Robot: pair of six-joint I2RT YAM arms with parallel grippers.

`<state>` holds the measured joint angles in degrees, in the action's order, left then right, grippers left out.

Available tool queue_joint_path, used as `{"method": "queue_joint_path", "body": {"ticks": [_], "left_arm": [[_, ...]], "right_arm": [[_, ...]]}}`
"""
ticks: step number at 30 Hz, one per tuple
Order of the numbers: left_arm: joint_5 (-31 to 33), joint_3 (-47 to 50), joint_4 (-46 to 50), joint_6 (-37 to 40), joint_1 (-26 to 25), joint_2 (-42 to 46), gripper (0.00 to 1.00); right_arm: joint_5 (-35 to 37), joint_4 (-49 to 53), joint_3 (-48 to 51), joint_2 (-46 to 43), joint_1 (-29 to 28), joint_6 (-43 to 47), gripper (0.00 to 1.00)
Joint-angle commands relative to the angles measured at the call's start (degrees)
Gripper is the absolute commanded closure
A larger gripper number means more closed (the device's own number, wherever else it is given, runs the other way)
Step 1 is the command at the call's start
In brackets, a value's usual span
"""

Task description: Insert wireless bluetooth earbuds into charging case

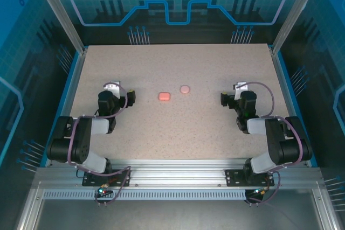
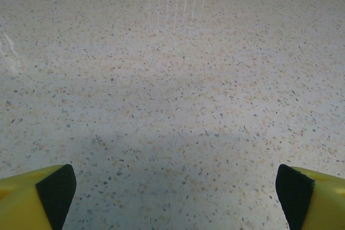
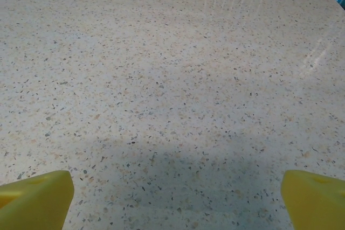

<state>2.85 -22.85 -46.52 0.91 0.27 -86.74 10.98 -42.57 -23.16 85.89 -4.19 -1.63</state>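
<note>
Speckled beige bench (image 1: 178, 133) is lying inside a blue-lit enclosure. Near its middle, a rounded-rectangular pink case (image 1: 164, 96) and a round pink case (image 1: 185, 89) are sitting close together, not touching, between the two arms. The earbuds are too small to tell from above. The left tool (image 2: 172, 187) and the right tool (image 3: 175, 192) are both hanging released, fingers spread wide, grasping nothing.

Left wrist: left pincer (image 2: 172, 195) fingertips (image 2: 51, 195) cut off by the bottom edge, only the inner corners seen. Right wrist: right pincer (image 3: 172, 197) fingertips (image 3: 40, 197) cropped likewise. Top view, between the two pincers: rounded-rectangular pink case (image 1: 164, 96) and round pink case (image 1: 185, 89) too small to tell lids or contents.
</note>
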Motion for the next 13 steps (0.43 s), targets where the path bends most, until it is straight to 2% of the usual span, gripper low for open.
{"method": "queue_joint_path", "body": {"ticks": [1,13], "left_arm": [[-1.93,-0.71,0.56,-1.17,0.25,-0.42,0.01],[-1.85,-0.60,0.49,-1.19,0.25,-0.39,0.01]], "right_arm": [[-1.08,-2.23,-0.74,0.32,-0.29,0.61,0.00],[-2.89,-1.99,-0.84,0.25,0.39,0.62,0.00]]}}
